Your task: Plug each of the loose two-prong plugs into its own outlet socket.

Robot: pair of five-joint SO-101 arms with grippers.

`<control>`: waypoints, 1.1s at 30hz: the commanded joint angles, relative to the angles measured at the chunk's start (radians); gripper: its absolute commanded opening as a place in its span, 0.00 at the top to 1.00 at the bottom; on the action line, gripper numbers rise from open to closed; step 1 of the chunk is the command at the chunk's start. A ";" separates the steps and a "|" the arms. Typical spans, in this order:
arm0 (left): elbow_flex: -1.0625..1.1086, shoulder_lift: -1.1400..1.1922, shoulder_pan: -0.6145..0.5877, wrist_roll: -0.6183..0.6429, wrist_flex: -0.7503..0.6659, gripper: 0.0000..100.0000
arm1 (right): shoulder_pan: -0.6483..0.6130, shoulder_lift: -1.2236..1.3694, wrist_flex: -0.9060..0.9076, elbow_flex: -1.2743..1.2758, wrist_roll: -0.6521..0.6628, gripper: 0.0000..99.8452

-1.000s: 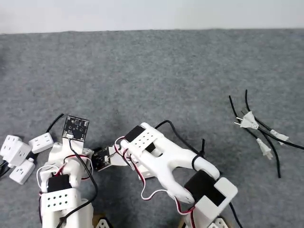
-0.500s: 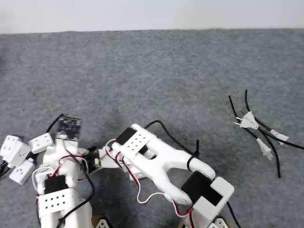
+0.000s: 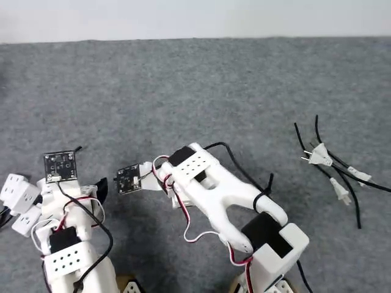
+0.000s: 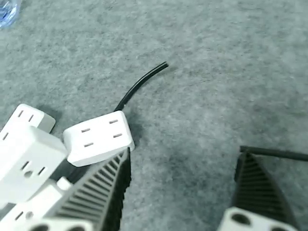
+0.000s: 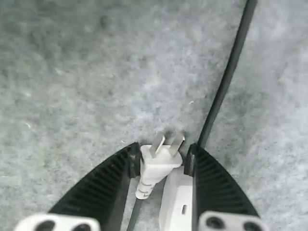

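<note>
My right gripper (image 5: 161, 156) is part open around a white two-prong plug (image 5: 160, 162), prongs pointing away from the wrist just above the grey carpet. The plug's black cable (image 5: 226, 77) runs past one finger. My left gripper (image 4: 185, 156) is open low over the carpet, and one fingertip (image 4: 115, 175) almost touches a white outlet socket (image 4: 98, 137). More white outlets (image 4: 26, 161) lie bunched beside it. From above, the outlets (image 3: 13, 188) sit at the far left by the left arm (image 3: 64, 201), and the right arm (image 3: 208, 189) is near the middle.
Three loose white plugs (image 3: 321, 155) (image 3: 341, 192) with black cords lie tangled at the far right. A black cable end (image 4: 142, 84) lies on the carpet beyond the nearest outlet. Open grey carpet (image 3: 195, 91) stretches across the back.
The left arm has swung left, bringing its wrist over the outlets. The right arm's wrist has moved away from its base, farther up the carpet.
</note>
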 commanded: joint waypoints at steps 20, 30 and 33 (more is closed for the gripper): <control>-0.042 -0.009 0.005 0.009 -0.026 0.67 | -0.094 -0.016 0.239 -0.054 -0.098 0.84; -0.042 -0.009 0.005 0.009 -0.026 0.67 | -0.079 -0.113 0.262 -0.074 -0.095 0.84; -0.042 -0.008 0.005 0.009 -0.026 0.67 | -0.059 -0.113 0.263 -0.072 -0.095 0.84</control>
